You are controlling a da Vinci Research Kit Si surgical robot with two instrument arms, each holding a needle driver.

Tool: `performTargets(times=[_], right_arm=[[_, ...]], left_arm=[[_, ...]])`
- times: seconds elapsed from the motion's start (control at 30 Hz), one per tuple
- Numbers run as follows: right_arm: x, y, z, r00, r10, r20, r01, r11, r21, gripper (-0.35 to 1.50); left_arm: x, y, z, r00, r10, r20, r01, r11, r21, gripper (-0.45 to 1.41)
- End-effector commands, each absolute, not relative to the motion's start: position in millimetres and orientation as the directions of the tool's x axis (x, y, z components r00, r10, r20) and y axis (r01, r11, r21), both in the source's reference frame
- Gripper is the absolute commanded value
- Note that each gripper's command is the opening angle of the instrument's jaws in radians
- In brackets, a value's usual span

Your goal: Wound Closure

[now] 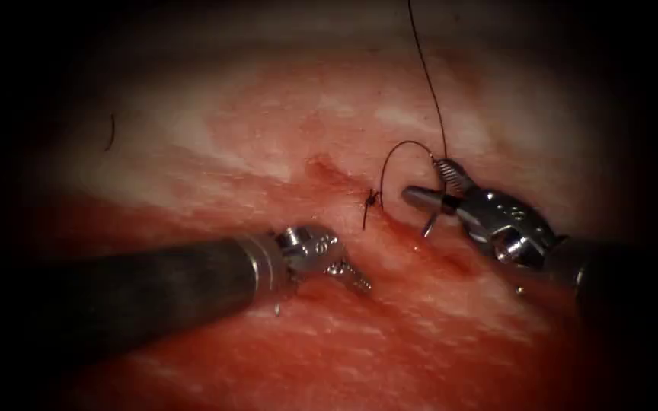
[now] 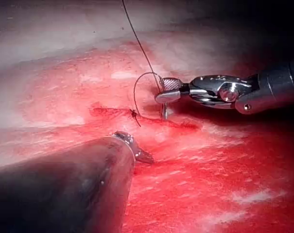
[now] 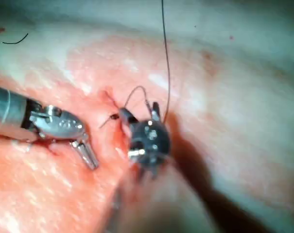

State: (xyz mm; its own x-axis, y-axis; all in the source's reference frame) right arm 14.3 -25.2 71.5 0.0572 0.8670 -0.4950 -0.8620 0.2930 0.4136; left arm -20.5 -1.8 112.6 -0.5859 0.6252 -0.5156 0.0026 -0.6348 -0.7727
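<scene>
a: starting with the endoscope. the right tool (image 1: 429, 190) is sitting just right of the cut (image 1: 390, 221) with its jaws spread apart, clasping nothing. the thread (image 1: 428, 76) is running down from the upper edge, where it is cut off, passing by the upper jaw and looping over to a knot (image 1: 373, 198) on the cut.
b: and the left tool (image 1: 348, 275)?
a: it is lying low on the tissue (image 1: 268, 137), left of the cut. i cannot tell how its jaws are standing. i'm not making out the needle. a short cut end of thread (image 1: 110, 132) is lying far left.
b: left wrist view?
a: the left tool's tip is showing past its shaft. the right tool (image 2: 167, 99) is gaping beside the thread loop (image 2: 139, 85).
b: right wrist view?
a: the right tool (image 3: 139, 114) is blurred but parted; the left tool (image 3: 86, 154) is resting on the tissue.
</scene>
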Motion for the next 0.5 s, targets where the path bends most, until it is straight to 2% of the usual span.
performTargets(times=[0.03, 0.4, 0.5], right_arm=[[15.0, -25.0, 72.3, 0.053, 0.869, -0.493, -0.862, 0.289, 0.417, 0.98], [14.3, -24.9, 73.6, 0.07, 0.878, -0.474, -0.865, 0.29, 0.41, 0.94], [14.4, -24.5, 74.2, 0.071, 0.883, -0.465, -0.866, 0.286, 0.41, 1.01]], left_arm=[[-21.1, -2.2, 113.2, -0.586, 0.626, -0.515, 0.005, -0.633, -0.774, -0.23], [-21.2, -2.3, 113.4, -0.586, 0.621, -0.52, 0.006, -0.638, -0.77, -0.23], [-21.3, -2.4, 113.4, -0.586, 0.621, -0.52, 0.005, -0.639, -0.769, -0.23]])
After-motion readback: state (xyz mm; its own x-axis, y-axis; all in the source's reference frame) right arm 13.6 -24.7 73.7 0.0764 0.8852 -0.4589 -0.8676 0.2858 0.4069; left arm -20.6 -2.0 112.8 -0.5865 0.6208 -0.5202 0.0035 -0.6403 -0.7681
